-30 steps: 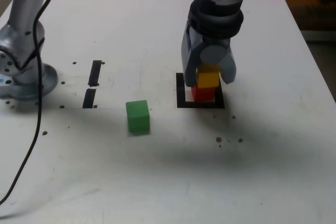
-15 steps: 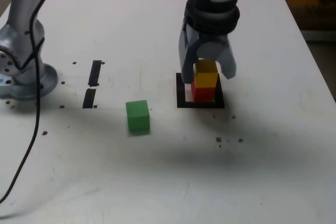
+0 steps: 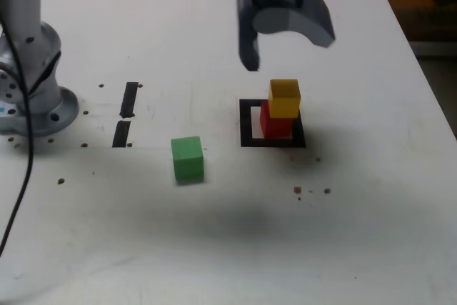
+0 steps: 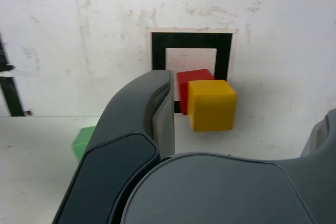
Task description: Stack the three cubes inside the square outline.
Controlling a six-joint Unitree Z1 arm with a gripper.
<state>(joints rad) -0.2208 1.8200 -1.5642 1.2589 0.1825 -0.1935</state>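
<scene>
Fingers spread apart, the gripper hangs clear above the yellow cube on the red cube inside the square outline; the green cube sits apart on the white table.

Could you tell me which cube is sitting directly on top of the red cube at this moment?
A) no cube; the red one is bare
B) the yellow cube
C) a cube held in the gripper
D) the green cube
B: the yellow cube rests on the red cube at the square outline, while the green cube sits alone on the table and the open gripper above holds nothing.
</scene>
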